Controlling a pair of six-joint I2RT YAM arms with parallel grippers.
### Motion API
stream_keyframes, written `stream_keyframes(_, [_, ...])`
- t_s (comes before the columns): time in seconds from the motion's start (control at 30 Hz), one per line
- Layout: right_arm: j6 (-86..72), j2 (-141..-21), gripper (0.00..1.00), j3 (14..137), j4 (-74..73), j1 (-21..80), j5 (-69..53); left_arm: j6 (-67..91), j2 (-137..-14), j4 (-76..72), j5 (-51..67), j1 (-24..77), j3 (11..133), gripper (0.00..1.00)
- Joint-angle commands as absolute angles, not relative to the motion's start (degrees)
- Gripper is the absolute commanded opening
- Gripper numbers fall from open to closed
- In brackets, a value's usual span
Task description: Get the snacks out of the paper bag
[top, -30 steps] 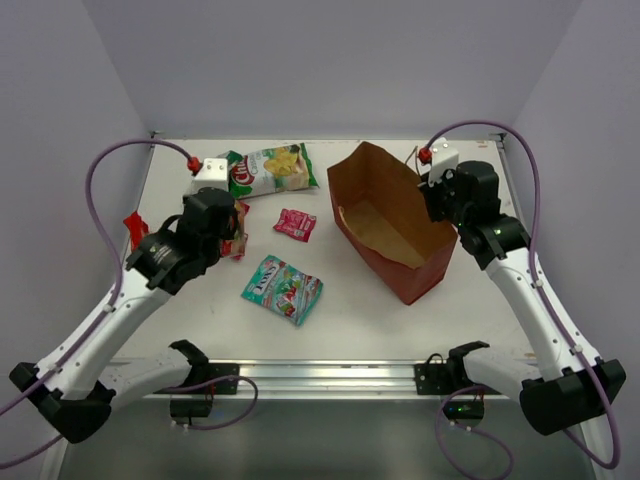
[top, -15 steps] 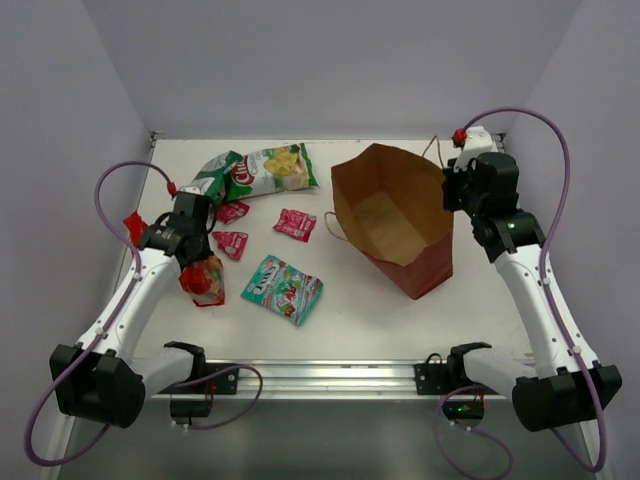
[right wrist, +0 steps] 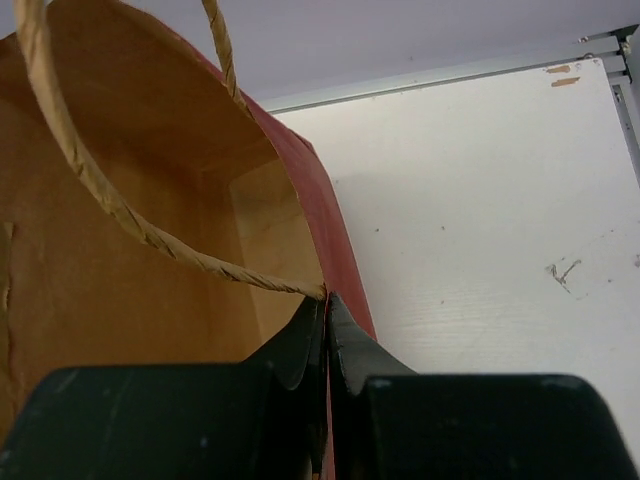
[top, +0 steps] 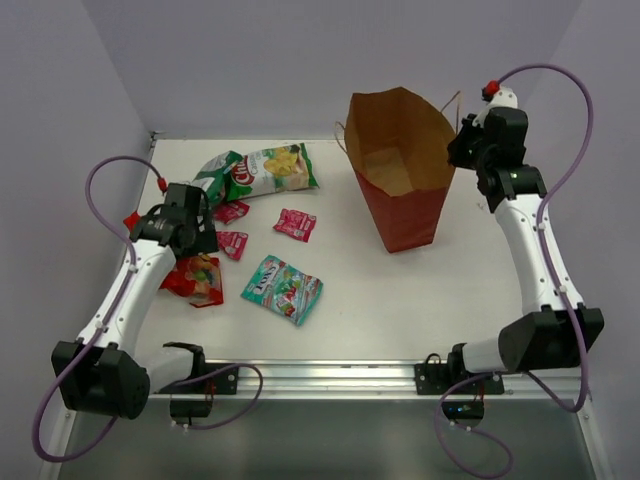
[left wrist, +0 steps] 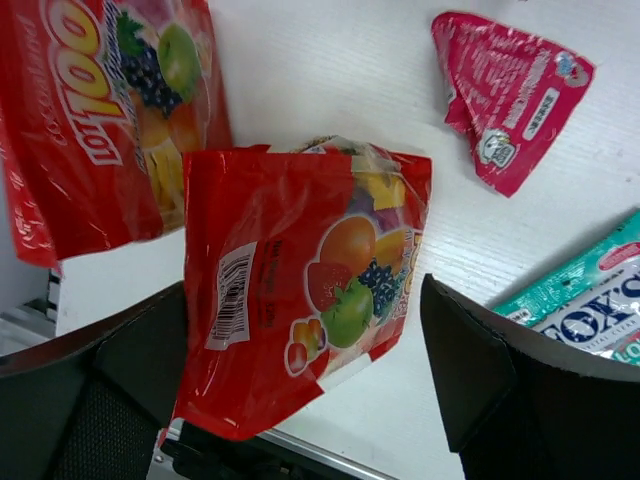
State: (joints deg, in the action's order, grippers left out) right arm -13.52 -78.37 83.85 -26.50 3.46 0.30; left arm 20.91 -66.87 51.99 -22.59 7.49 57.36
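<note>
The paper bag [top: 405, 205] stands upright at the back right, red-brown outside and tan inside, and no packet shows in it. My right gripper [top: 458, 150] [right wrist: 327, 300] is shut on its rim [right wrist: 300, 200] beside a twisted handle [right wrist: 150, 240]. The snacks lie on the left: a green-white chip bag [top: 262, 170], a teal packet [top: 282, 289] [left wrist: 590, 300], three small red sachets [top: 295, 224] [top: 232, 211] [top: 233, 243], and a red packet [top: 197, 280] [left wrist: 300, 290]. My left gripper [top: 196, 258] [left wrist: 305, 300] hangs open over that red packet, jaws wide on either side.
Another red packet [top: 133, 222] [left wrist: 90, 120] lies at the table's left edge, partly over it. A sachet [left wrist: 510, 95] lies just beyond the left gripper. White walls close the table on three sides. The rail with both arm bases [top: 330, 375] runs along the front.
My left gripper has opened and let go of the red packet, which now rests on the table. My right gripper has lifted the paper bag upright and carried it toward the back.
</note>
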Motion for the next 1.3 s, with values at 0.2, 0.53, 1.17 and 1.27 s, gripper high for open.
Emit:
stream_keyframes(0.2, [-19.25, -86.22, 0.00, 83.87, -20.66, -1.93, -2.01, 18.90, -60.38, 53.88, -14.24, 7.03, 78.37, 1.00])
stream_keyframes(0.53, [-18.46, -84.05, 0.40, 80.86, -22.23, -3.69, -4.04, 17.75, -57.48, 49.40, -11.43, 7.03, 88.93, 1.00])
stream_keyframes(1.17, [-10.73, -42.47, 0.99, 86.22, -33.40, -3.78, 7.98, 8.26, -51.95, 47.46, -14.22, 7.38, 107.84, 1.00])
stream_keyframes(1.27, [-8.79, -36.23, 0.99, 85.43, -31.91, -3.78, 9.67, 7.21, -48.17, 47.02, -15.47, 7.65, 107.76, 1.00])
